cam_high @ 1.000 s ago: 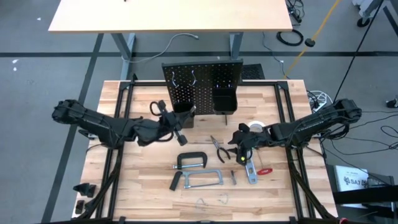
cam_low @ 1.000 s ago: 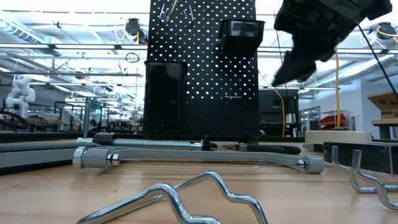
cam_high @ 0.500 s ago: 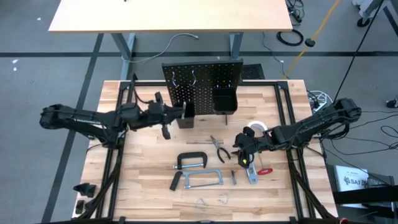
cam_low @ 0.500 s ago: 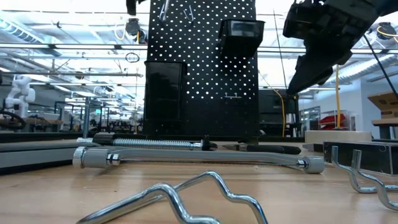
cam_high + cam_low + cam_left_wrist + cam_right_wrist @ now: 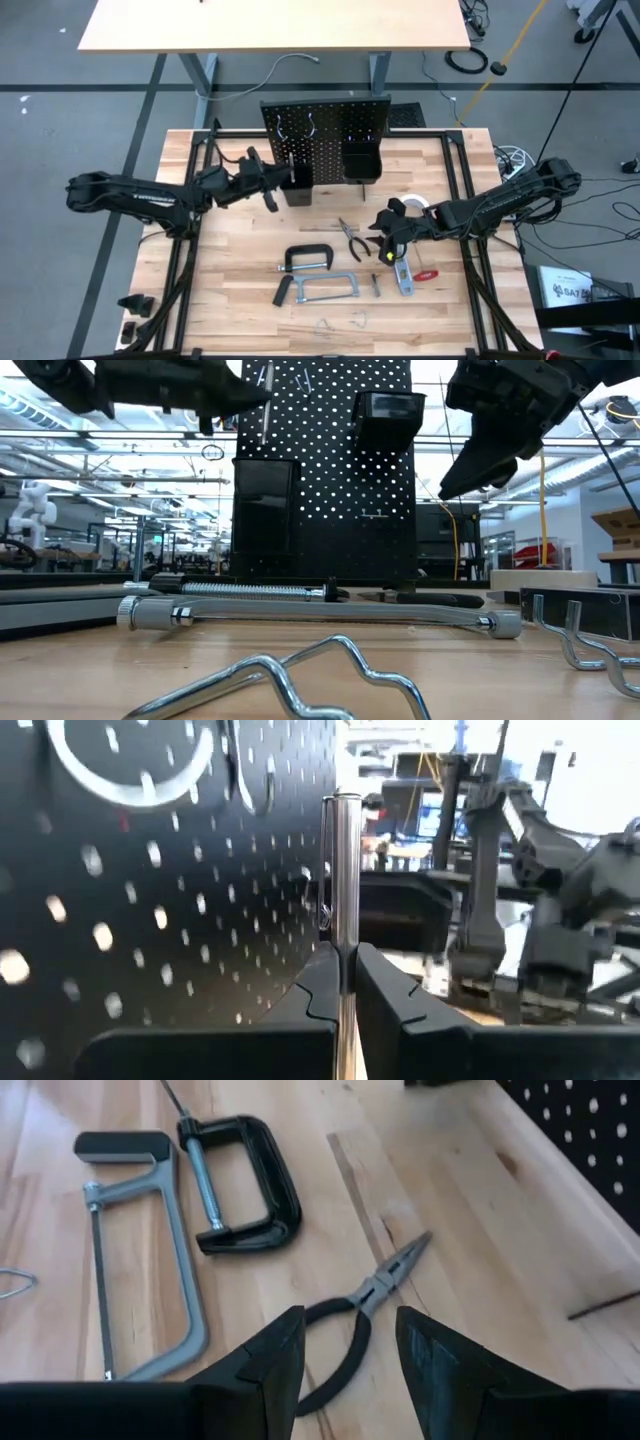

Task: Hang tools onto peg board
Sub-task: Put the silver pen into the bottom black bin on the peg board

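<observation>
The black peg board (image 5: 325, 128) stands upright at the table's far edge, with two black bins (image 5: 360, 160) on it. My left gripper (image 5: 272, 186) is level in front of the board's left part and is shut on a thin silver tool (image 5: 343, 870). My right gripper (image 5: 386, 234) hovers open, slanting down over the black-handled pliers (image 5: 352, 1335), which lie flat on the table. A black C-clamp (image 5: 308, 258) and a grey hacksaw (image 5: 322, 290) lie flat near the table's middle. My left gripper pinches the silver tool's narrow shaft (image 5: 344, 955) between its two fingers, coming level from the table's left side. The shaft's free end (image 5: 343, 805) sticks out past the fingertips, close to the peg board's perforated face. The tool is lifted clear of the table.
A white tape roll (image 5: 412, 203), a grey level (image 5: 401, 274) and a red-handled tool (image 5: 427, 274) lie by my right arm. Bent wire hooks (image 5: 300, 670) lie at the near edge. Silver hooks (image 5: 298, 128) hang at the board's top left.
My left gripper has drawn back from in front of the left bin toward the table's left and far edge, sinking into the low view and rolling its wrist, with the silver tool still held. My right gripper stays over the pliers.
</observation>
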`<state>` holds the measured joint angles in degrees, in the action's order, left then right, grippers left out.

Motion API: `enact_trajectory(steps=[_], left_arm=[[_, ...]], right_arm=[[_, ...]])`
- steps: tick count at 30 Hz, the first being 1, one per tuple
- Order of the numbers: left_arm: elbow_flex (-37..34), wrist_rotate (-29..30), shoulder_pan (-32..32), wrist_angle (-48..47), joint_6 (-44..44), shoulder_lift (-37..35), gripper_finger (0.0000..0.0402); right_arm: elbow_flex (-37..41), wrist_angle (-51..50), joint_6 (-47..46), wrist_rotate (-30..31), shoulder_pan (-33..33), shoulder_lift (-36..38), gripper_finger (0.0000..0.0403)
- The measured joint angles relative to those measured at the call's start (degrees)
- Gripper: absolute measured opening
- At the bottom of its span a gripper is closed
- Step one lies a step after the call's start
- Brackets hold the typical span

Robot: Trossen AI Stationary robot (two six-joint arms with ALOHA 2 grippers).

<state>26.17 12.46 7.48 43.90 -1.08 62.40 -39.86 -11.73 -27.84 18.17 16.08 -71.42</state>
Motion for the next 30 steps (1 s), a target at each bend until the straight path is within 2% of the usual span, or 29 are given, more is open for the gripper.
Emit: enact_trajectory(steps=[14, 26, 30], left_arm=[[-0.5, 0.6, 2.6, 4.2, -1.7, 9.0, 0.0012], [-0.5, 0.6, 2.6, 5.0, -2.8, 10.1, 0.0013], [-0.5, -0.3, 2.6, 5.0, -3.1, 10.1, 0.0029]], right_arm=[[0.0, 0.4, 2.0, 0.0, 0.0, 0.0, 0.0153], [0.0, 0.4, 2.0, 0.0, 0.0, 0.0, 0.0153], [0.0, 0.4, 1.9, 0.0, 0.0, 0.0, 0.0153]])
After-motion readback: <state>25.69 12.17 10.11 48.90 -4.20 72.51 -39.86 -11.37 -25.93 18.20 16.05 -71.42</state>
